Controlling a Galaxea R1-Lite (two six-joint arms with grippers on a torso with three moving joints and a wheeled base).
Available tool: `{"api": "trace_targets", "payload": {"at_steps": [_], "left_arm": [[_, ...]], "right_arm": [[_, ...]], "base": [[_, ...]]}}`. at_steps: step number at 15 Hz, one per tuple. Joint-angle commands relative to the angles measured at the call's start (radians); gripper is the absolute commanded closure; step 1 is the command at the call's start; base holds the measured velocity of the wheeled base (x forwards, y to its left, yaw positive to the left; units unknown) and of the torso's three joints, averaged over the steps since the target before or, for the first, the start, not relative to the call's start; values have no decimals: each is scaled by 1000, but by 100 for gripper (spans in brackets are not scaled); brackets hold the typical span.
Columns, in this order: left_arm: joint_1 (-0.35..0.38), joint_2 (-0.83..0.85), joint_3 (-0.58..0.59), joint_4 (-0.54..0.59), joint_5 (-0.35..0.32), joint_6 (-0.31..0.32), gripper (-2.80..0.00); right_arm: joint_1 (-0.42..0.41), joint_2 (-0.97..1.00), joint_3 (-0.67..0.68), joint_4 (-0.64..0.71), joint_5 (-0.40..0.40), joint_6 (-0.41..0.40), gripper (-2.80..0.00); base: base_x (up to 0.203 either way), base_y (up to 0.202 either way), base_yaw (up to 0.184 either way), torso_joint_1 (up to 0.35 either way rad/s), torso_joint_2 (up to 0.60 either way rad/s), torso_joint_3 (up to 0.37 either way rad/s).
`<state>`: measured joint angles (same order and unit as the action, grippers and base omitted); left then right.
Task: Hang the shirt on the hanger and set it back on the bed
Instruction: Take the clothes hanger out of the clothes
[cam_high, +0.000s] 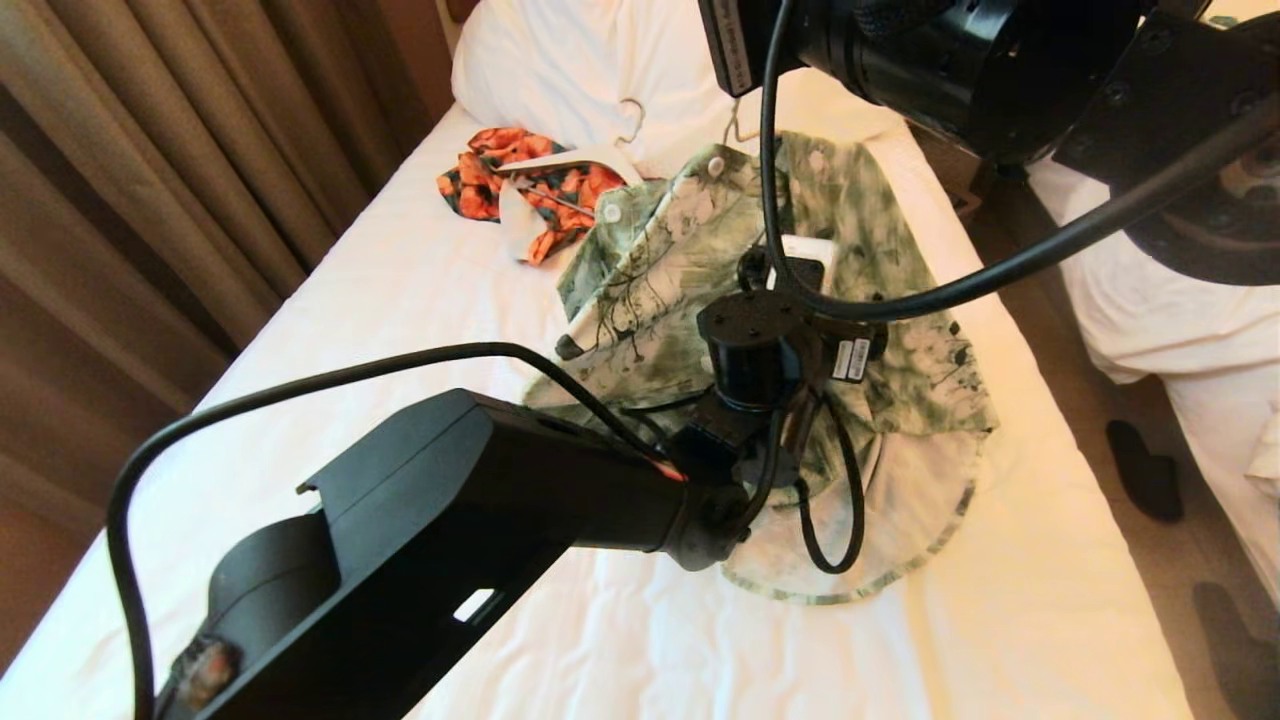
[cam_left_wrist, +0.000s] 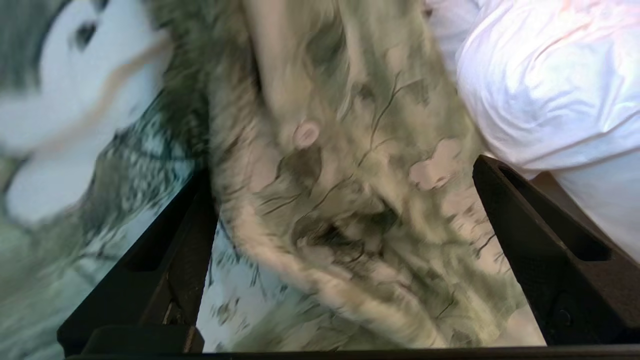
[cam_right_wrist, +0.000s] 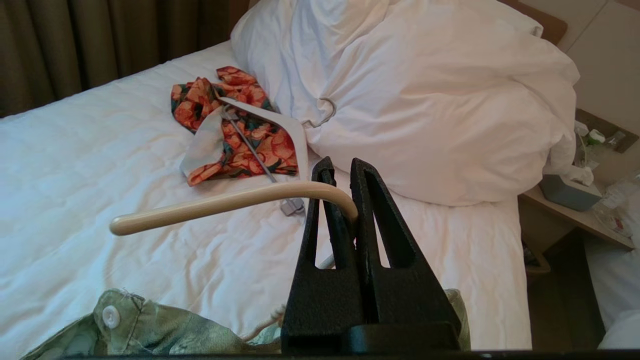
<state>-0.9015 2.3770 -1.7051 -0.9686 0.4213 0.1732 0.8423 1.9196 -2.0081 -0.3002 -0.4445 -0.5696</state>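
The green and white flowered shirt (cam_high: 650, 260) hangs on the hanger over the middle of the bed (cam_high: 400, 300). My left arm (cam_high: 750, 350) reaches to it from the near left. The left gripper (cam_left_wrist: 342, 167) is open, held level, with a fold of the shirt (cam_left_wrist: 350, 200) between its spread fingers. My right gripper (cam_right_wrist: 341, 165) is shut on the curved hook of the cream hanger (cam_right_wrist: 225, 202), held above the shirt's collar end (cam_right_wrist: 150, 330). The hanger's arms are hidden. In the head view the right arm (cam_high: 1000, 60) fills the top right.
An orange-and-black garment (cam_high: 500, 165) on a thicker white hanger (cam_right_wrist: 280, 122) lies beside the big pillow (cam_right_wrist: 425, 100). Curtains (cam_high: 150, 150) run along the bed's left. On the right are a second bed (cam_high: 1180, 320), a nightstand (cam_right_wrist: 575, 200) and a dark slipper (cam_high: 1145, 470).
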Motion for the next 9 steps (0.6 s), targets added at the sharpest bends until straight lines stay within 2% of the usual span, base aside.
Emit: {"api": "trace_targets", "payload": {"at_steps": [1,6,9], "left_arm": [[0,1,-13,-6,4,2,-280],[-20,-85,184,-80,17,2,-280],[-16,-73,152,-75,16,9,-280]], "right_arm": [[4,7,0,-2,-8,-5,0],[-25,12,0,-10,-14,-7,0],[3,7,0,-10,-14,-7,0]], "base": [[0,0,0,0,0,0],[0,0,0,0,0,0],[0,0,0,0,0,0]]}}
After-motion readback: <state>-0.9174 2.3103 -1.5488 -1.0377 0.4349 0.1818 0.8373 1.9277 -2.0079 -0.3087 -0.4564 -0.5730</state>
